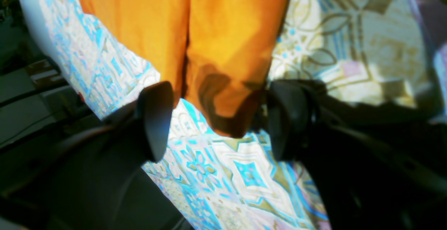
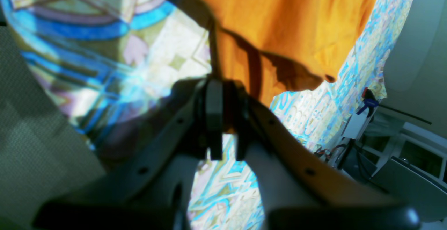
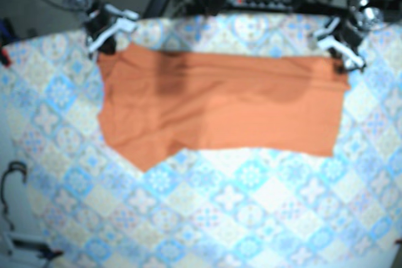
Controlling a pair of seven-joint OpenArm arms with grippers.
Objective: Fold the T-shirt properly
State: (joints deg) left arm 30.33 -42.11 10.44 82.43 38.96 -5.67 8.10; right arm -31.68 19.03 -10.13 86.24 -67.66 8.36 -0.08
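while the shirt (image 3: 220, 105) lies flat on the table (image 3: 251, 205), its long axis running arm to arm, the right gripper (image 2: 225, 125) is clamped on one end corner and the left gripper (image 1: 220, 121) straddles the other corner, jaws apart.

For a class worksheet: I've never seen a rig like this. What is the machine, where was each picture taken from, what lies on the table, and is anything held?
It is a robot with two arms. One picture looks down from above on a patterned tablecloth, where an orange T-shirt lies spread out. The other two come from cameras on the wrists. The right gripper is closed, pinching the shirt's edge. The left gripper is open, a shirt corner between its fingers.
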